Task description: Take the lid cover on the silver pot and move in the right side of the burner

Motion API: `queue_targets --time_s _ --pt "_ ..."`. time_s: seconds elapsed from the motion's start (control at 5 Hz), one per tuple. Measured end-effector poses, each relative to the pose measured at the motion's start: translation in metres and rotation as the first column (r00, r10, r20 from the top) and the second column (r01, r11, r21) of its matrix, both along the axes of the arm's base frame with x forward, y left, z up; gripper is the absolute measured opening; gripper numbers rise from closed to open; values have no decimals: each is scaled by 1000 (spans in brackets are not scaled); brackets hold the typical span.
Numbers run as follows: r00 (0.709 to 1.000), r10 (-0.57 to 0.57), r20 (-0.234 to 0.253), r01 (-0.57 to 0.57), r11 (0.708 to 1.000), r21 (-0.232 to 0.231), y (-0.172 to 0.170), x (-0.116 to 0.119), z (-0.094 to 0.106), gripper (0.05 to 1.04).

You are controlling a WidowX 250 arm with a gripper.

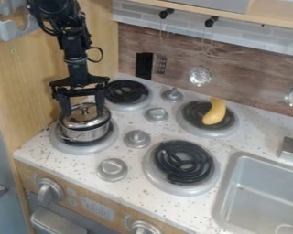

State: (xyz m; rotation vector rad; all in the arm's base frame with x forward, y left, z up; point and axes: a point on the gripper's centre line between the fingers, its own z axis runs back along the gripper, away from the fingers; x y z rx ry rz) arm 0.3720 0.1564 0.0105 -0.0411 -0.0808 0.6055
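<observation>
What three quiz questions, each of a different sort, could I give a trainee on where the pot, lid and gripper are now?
1. Multiple choice: which item rests on the far burner at the picture's right? A: a carrot; B: a yellow, curved, banana-like item; C: a sponge.
2. True or false: the lid sits on the silver pot.
3. Short answer: are the fingers of the gripper over the pot together or apart?

Key: 1: B. 2: true. 3: apart.
</observation>
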Motion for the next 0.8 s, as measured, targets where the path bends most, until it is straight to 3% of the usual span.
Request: queue_targets --time_s 0.4,0.8 --pt "1000 3 -2 -3 1000 14 6 9 -3 941" --pt "1000 -3 6 3 1000 22 7 11 -3 370"
